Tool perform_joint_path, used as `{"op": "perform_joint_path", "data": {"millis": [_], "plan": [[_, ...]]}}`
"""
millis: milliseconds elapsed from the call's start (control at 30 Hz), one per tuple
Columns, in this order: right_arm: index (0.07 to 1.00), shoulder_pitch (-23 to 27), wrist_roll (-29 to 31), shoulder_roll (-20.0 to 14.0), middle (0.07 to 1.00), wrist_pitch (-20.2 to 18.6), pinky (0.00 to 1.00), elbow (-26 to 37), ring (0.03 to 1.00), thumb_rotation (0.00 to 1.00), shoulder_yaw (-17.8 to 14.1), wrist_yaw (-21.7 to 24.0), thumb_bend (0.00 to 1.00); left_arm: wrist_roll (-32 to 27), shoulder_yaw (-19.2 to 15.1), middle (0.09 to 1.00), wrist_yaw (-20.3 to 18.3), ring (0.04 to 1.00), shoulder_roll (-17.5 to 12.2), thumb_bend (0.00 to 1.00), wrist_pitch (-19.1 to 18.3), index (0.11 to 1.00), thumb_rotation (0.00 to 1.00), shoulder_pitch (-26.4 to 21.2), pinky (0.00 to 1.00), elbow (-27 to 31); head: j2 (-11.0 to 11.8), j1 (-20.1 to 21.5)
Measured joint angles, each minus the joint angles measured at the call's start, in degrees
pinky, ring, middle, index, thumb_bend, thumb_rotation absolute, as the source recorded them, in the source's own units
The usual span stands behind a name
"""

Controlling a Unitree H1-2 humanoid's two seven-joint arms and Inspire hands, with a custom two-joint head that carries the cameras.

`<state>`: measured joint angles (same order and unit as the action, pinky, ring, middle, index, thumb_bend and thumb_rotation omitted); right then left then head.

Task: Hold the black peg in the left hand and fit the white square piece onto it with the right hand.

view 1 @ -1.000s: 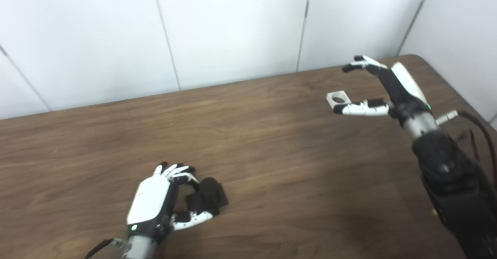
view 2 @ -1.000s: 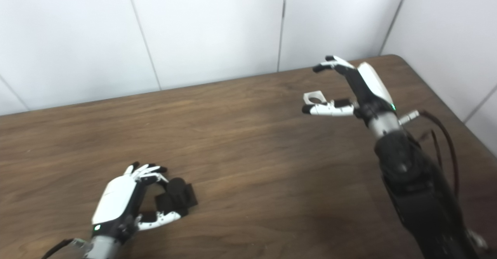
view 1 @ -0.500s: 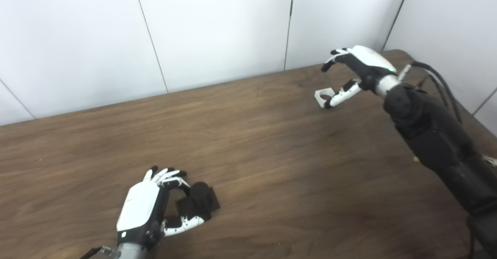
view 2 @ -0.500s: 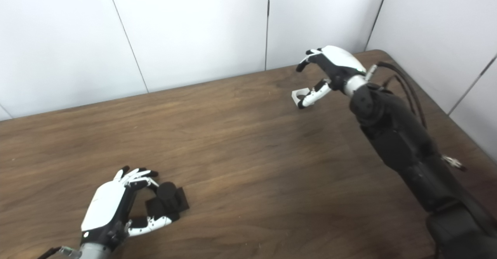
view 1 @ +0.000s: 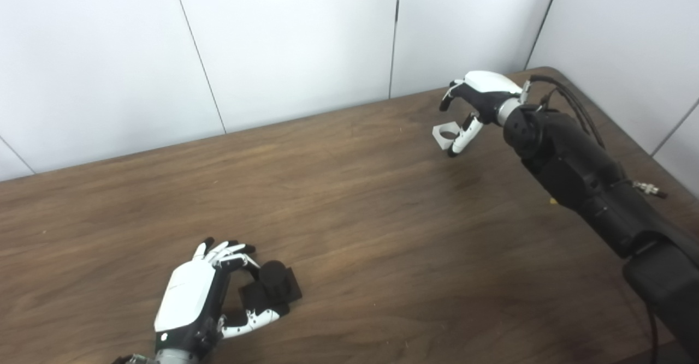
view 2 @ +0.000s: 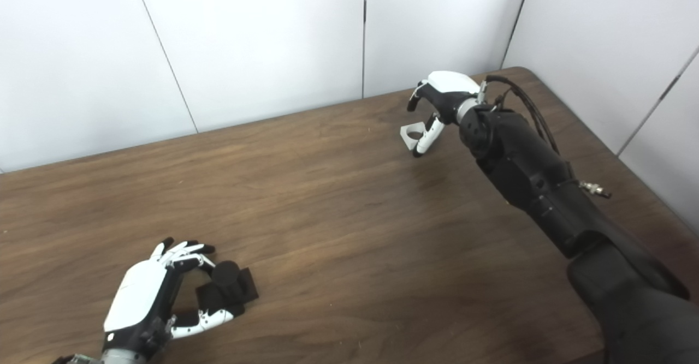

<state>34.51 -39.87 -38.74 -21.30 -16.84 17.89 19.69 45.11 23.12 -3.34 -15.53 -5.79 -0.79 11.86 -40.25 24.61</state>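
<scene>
The black peg (view 1: 271,287), a short cylinder on a square black base, stands on the wooden table (view 1: 355,216) near its front left. My left hand (view 1: 199,293) lies just left of it, open. Its fingers curl toward the peg's top and its thumb reaches under the base's front, without a closed hold. The white square piece (view 1: 444,134) with a round hole lies flat at the far right of the table. My right hand (view 1: 480,92) hovers palm-down over it, open. The fingers arch above the piece and the thumb sits against its right edge.
White wall panels (view 1: 295,42) stand right behind the table's far edge. The table's rounded far-right corner (view 1: 551,72) is close to my right hand. Cables (view 1: 568,99) run along the right forearm.
The camera has shifted. My right hand has turned from side-on to palm-down over the white piece, with its fingers curling in. The left hand keeps its pose by the peg.
</scene>
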Motion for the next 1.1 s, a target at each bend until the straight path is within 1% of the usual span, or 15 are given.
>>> {"op": "perform_joint_path", "data": {"millis": [133,333,467,633,800,967,1000,1033,1100], "plan": [[0.721,0.01,-0.71,0.08,0.947,0.24,1.00,-1.27,1.000,0.15,1.05,0.47,0.88,0.00,-0.17,0.781,-0.02,0.862,-0.07,0.52,0.13,0.486,0.05,0.12,1.00,0.06,-0.18,0.00],[0.704,0.19,-1.51,0.11,0.929,0.23,1.00,-1.51,1.000,0.16,1.27,0.51,0.88,0.05,-0.27,0.778,-0.04,0.857,-0.19,0.52,0.14,0.486,0.05,0.38,1.00,0.32,-0.35,0.09],[0.703,0.19,-1.83,0.22,0.930,-0.27,1.00,-1.50,1.000,0.16,1.26,0.51,0.86,0.06,-0.31,0.779,-0.22,0.860,-0.21,0.52,0.13,0.486,0.05,0.41,1.00,0.41,-0.35,0.09],[0.677,0.19,-2.18,0.24,0.931,-0.34,1.00,-1.66,1.000,0.17,1.27,0.49,0.85,0.28,-0.36,0.780,-0.82,0.863,-0.26,0.52,0.07,0.486,0.05,0.50,1.00,0.74,-0.44,-0.09],[0.646,0.26,-2.19,0.31,0.924,-0.24,1.00,-1.90,1.000,0.15,1.25,0.41,0.86,0.59,-0.61,0.782,-1.58,0.867,-0.26,0.52,0.01,0.487,0.05,0.51,1.00,0.97,-0.70,-0.26],[0.619,0.41,-2.19,0.31,0.923,0.11,1.00,-2.23,1.000,0.16,1.27,0.40,0.84,0.63,-0.72,0.782,-1.64,0.868,-0.22,0.52,0.04,0.487,0.05,0.57,1.00,0.98,-0.79,-0.35],[0.557,0.46,-2.19,0.32,0.920,0.21,1.00,-2.33,1.000,0.15,1.27,0.40,0.69,0.65,-0.73,0.783,-1.64,0.868,-0.21,0.52,0.04,0.487,0.05,0.57,1.00,0.98,-0.88,-0.26],[0.517,0.48,-2.18,0.31,0.917,0.32,1.00,-2.38,1.000,0.15,1.27,0.40,0.59,0.65,-0.75,0.784,-1.64,0.868,-0.19,0.52,0.04,0.487,0.05,0.58,1.00,0.98,-0.79,-0.26],[0.497,0.49,-2.17,0.31,0.912,0.51,1.00,-2.40,1.000,0.14,1.27,0.40,0.54,0.66,-0.77,0.784,-1.65,0.868,-0.17,0.52,0.04,0.487,0.05,0.57,1.00,0.98,-0.88,-0.18]]}}
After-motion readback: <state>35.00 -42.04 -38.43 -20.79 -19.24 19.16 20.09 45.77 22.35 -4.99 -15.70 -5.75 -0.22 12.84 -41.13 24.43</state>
